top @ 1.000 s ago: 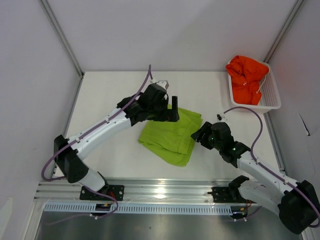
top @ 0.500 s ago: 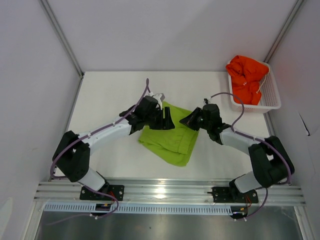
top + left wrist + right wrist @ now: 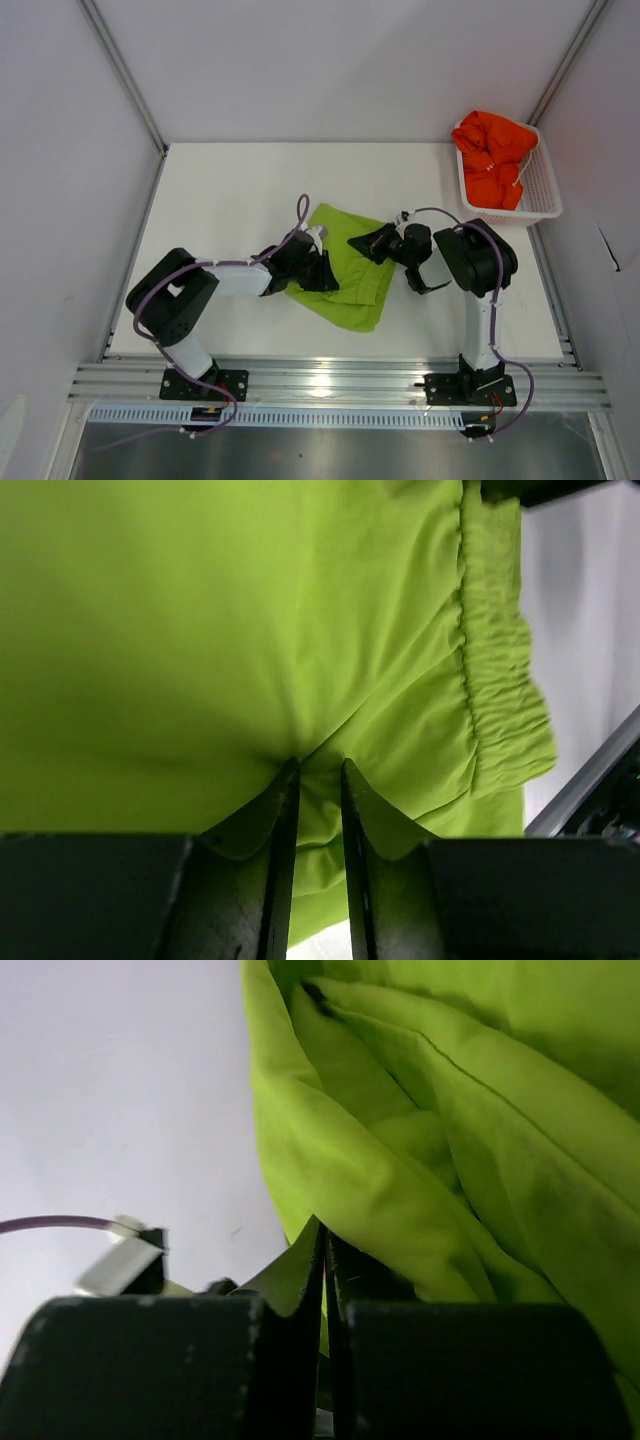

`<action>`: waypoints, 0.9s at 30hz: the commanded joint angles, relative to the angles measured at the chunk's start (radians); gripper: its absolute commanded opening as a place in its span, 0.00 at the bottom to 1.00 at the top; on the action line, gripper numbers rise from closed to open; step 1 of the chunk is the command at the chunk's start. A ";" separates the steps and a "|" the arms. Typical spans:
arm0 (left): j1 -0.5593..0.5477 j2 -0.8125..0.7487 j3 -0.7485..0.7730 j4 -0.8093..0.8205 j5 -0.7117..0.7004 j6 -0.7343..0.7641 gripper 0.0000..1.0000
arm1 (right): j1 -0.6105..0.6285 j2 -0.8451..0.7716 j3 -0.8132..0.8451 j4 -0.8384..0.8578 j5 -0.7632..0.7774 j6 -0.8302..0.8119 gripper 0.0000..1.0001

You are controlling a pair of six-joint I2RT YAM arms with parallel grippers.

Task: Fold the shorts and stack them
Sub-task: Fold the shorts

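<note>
- The green shorts (image 3: pixel 352 283) lie spread near the middle of the surface (image 3: pixel 220 200), between the two arms. This is the pair being worked on.
- The left hand (image 3: pixel 320 272) sits low at the left edge of the cloth. In its wrist view the fingers stand close together with a pucker of green fabric drawn into the narrow gap, so it reads as pinching a fold of the green shorts.
- The gathered waistband (image 3: pixel 497 680) runs down the right side of that same view, so the pinch is on the plain cloth beside the waistband, not on the elastic itself.
- The right hand (image 3: pixel 368 243) reaches in from the opposite side, over the upper middle of the cloth. Its fingers are pressed together with a sliver of green between them, so it appears to be clamped on a thin edge of the shorts.
- Holding two separate spots this way probably serves to lift and carry one side over the other for a fold. A single grip would only drag the cloth.
- The orange shorts (image 3: pixel 492 158) sit bunched in the basket (image 3: pixel 546 203) at the far right corner, well apart from both hands. They are not yet folded, so stacking looks a long way off.
</note>
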 commanded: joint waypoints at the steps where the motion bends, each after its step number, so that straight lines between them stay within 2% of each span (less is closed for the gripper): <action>1: -0.055 0.007 -0.090 0.159 -0.010 -0.046 0.25 | 0.000 0.063 -0.005 0.173 -0.008 0.056 0.00; 6: -0.128 -0.053 -0.151 0.147 -0.128 -0.055 0.25 | 0.000 0.002 0.014 -0.028 0.013 -0.056 0.00; 9: -0.146 -0.088 -0.147 0.109 -0.130 -0.060 0.32 | 0.004 -0.049 0.075 -0.184 0.000 -0.162 0.00; 10: -0.155 -0.118 -0.147 0.104 -0.129 -0.063 0.35 | 0.009 -0.058 0.112 -0.261 -0.010 -0.206 0.00; 11: -0.160 -0.132 -0.139 0.093 -0.129 -0.068 0.38 | 0.015 -0.064 0.220 -0.462 -0.028 -0.257 0.00; 13: -0.171 -0.155 -0.116 0.043 -0.147 -0.087 0.49 | 0.044 -0.064 0.313 -0.606 -0.031 -0.373 0.00; 15: -0.189 -0.198 -0.086 0.003 -0.170 -0.089 0.60 | 0.054 -0.099 0.357 -0.663 -0.014 -0.400 0.00; 16: -0.189 -0.218 -0.052 -0.026 -0.184 -0.085 0.74 | 0.052 -0.121 0.367 -0.683 -0.005 -0.411 0.00; 17: -0.188 -0.262 -0.040 -0.083 -0.202 -0.078 0.82 | 0.049 -0.145 0.379 -0.750 0.007 -0.446 0.00; 19: -0.163 -0.301 0.038 -0.187 -0.228 -0.042 0.92 | 0.041 -0.225 0.423 -0.841 0.052 -0.490 0.09; 20: -0.149 -0.335 0.060 -0.280 -0.257 -0.035 0.94 | 0.044 -0.254 0.437 -0.943 0.074 -0.529 0.13; 21: -0.133 -0.352 0.074 -0.313 -0.264 -0.023 0.95 | 0.044 -0.321 0.443 -0.982 0.128 -0.543 0.25; 23: -0.074 -0.393 0.091 -0.362 -0.261 -0.029 0.97 | 0.054 -0.396 0.428 -1.088 0.193 -0.549 0.43; 24: -0.057 -0.442 0.082 -0.370 -0.259 -0.034 0.97 | 0.058 -0.468 0.419 -1.139 0.272 -0.538 0.57; 25: -0.027 -0.468 0.076 -0.378 -0.267 -0.043 0.97 | 0.072 -0.507 0.396 -1.239 0.333 -0.517 0.64; 27: -0.001 -0.539 0.042 -0.410 -0.308 -0.061 0.97 | 0.093 -0.587 0.349 -1.311 0.453 -0.393 0.82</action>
